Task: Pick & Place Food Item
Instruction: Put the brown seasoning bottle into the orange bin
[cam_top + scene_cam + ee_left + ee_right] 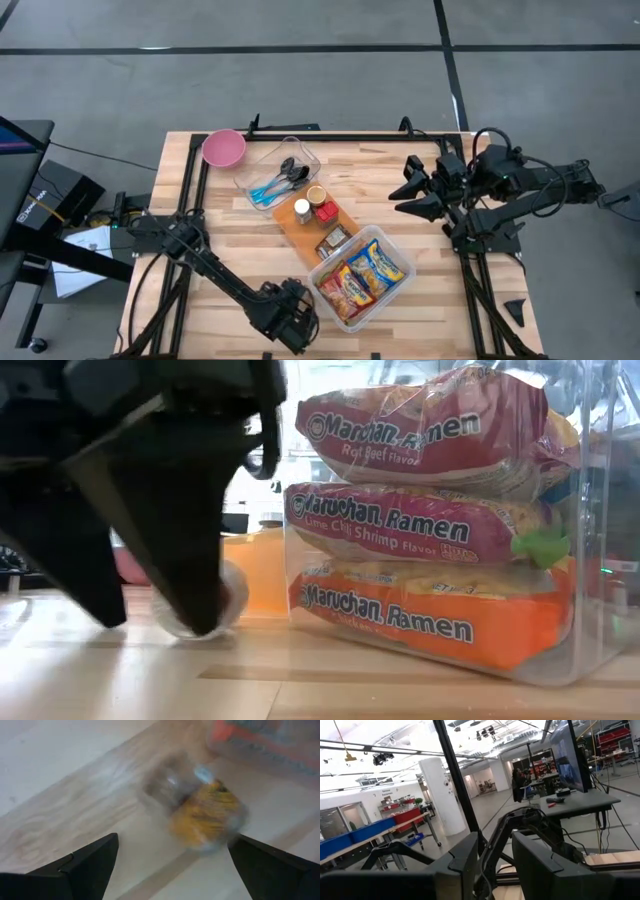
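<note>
Wooden surface (240,240) at six o'clock is where the small jar (200,812) lies tipped between the released left claw (172,862) fingers, and it could be rolled away if nudged unevenly.

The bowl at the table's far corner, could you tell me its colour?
Pink; the bowl shows best in the high view.

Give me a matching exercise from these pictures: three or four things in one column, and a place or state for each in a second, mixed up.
Things:
1. pink bowl
2. ramen packets
3. spoons
4. left gripper

Places or states:
A. stacked in the clear tub beside the board
B. open over a small clear jar lying on the table
C. at the table's far left corner
D. in the clear tray beside the bowl

Pairs: 1-C, 2-A, 3-D, 4-B
</note>
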You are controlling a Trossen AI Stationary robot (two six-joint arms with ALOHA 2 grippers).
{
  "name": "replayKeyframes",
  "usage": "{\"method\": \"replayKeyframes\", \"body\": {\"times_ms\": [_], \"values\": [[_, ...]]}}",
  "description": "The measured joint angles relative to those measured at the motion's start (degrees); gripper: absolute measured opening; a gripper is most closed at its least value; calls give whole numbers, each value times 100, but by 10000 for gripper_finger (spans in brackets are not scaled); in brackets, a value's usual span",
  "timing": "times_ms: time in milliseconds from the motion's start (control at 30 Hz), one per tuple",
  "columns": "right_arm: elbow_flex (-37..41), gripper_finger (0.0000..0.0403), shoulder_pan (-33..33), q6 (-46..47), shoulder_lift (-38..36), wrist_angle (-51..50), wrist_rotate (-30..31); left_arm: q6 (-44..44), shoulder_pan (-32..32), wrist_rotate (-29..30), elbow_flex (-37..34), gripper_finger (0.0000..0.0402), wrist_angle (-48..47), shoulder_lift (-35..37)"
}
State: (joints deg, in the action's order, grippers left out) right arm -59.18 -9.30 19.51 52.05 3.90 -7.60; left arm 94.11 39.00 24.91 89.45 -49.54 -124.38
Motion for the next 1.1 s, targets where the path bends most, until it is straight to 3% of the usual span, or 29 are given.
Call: {"method": "replayKeyframes", "body": {"times_ms": [233,467,533,667,900,1100], "values": [[0,118,-4,1,0,-27,0,270,337,-467,-203,369,-202,131],[0,118,-4,0,7,-58,0,1914,908,-427,-207,369,-407,250],[0,118,-4,0,9,-55,0,2036,974,-451,-210,368,-166,250],[0,118,-4,-2,11,-55,0,2019,872,-190,-207,357,471,252],[0,118,-4,-1,11,-56,0,2055,518,91,-203,335,368,252],[0,118,-4,0,11,-72,0,2061,269,489,-203,339,420,252]]}}
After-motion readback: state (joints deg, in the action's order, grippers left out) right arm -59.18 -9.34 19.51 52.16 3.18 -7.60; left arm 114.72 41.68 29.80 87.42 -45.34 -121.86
